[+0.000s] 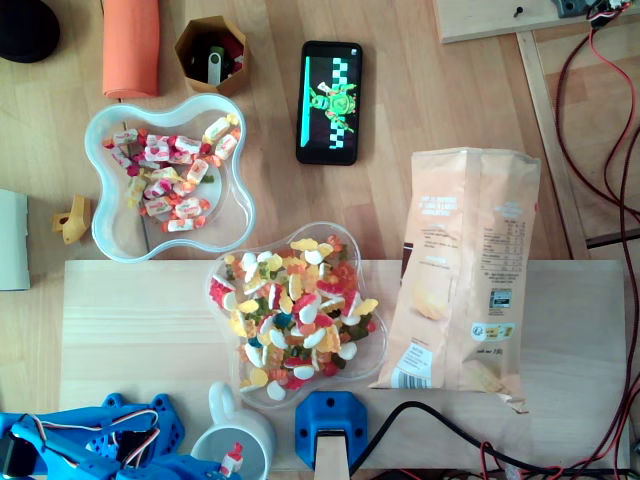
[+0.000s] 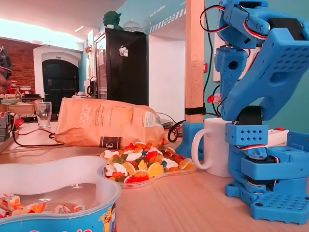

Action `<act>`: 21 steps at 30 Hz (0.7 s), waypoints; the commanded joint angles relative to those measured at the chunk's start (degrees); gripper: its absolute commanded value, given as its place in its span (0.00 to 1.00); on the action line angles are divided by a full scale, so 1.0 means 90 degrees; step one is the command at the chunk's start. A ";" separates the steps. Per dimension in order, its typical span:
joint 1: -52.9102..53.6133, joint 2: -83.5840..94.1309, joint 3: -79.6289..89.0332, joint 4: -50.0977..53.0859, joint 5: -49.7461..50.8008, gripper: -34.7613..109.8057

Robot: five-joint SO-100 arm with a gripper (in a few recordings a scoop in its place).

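My blue arm [image 1: 90, 440] is folded at the bottom left of the overhead view. Its gripper [image 1: 222, 464] reaches over a white mug [image 1: 215, 440] and is shut on a small red-and-white wrapped candy [image 1: 233, 460]. In the fixed view the gripper [image 2: 216, 99] holds that candy [image 2: 211, 99] just above the mug [image 2: 217, 145], beside the wooden post [image 2: 194, 58]. A clear dish of gummy sweets [image 1: 295, 310] lies right behind the mug. A flower-shaped bowl [image 1: 100, 200] with several wrapped candies stands further back on the left.
A large chip bag [image 1: 470, 270] lies at the right of the wooden board. A phone [image 1: 329, 102], an orange roll [image 1: 131, 45] and a hexagonal box [image 1: 211, 55] sit at the back. Red and black cables [image 1: 600, 120] run along the right edge.
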 commanded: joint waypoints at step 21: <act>0.0186 0.0098 -0.0137 0.0117 0.0166 0.30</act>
